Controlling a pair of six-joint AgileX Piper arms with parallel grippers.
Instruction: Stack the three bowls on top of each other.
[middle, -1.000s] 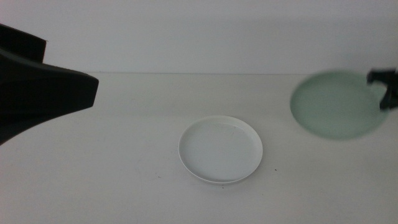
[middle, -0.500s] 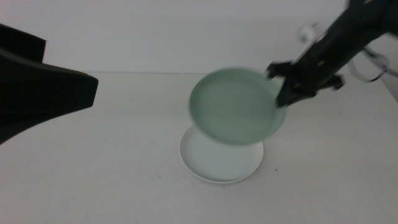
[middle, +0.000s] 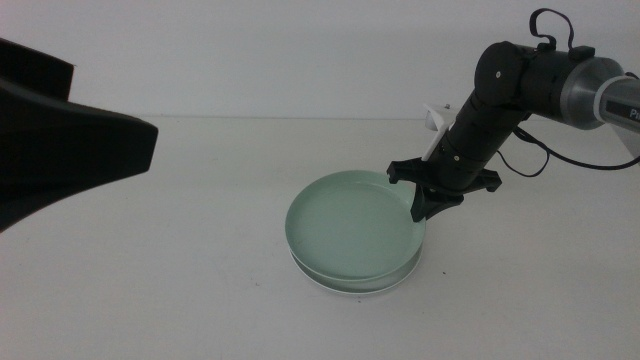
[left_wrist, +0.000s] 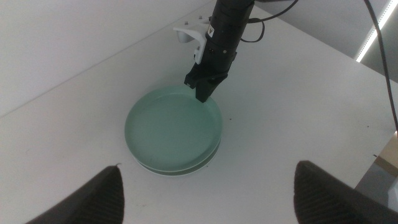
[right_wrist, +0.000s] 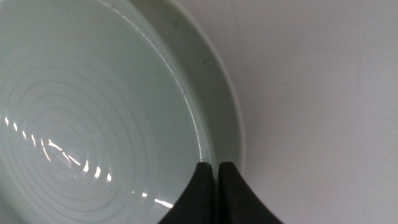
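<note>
A pale mint green bowl (middle: 352, 225) is held just above a white bowl (middle: 350, 287) at the table's middle; only the white bowl's near rim shows under it. My right gripper (middle: 424, 207) reaches in from the right and is shut on the green bowl's right rim. In the right wrist view the jaws pinch the green bowl (right_wrist: 93, 112) at its edge, with a paler rim (right_wrist: 229, 106) just outside it. In the left wrist view the green bowl (left_wrist: 171, 129) and the right gripper (left_wrist: 202, 92) lie below my left gripper (left_wrist: 207, 167), which hangs high over the table, open and empty.
My left arm (middle: 70, 150) fills the left side of the middle view as a dark mass. A small white fitting (middle: 436, 118) is mounted on the right arm's wrist. The table's edge (left_wrist: 382, 146) runs along the right arm's side.
My right gripper carried the green bowl from the far right, leftward and down, to just above the white bowl. The left arm stayed still.
</note>
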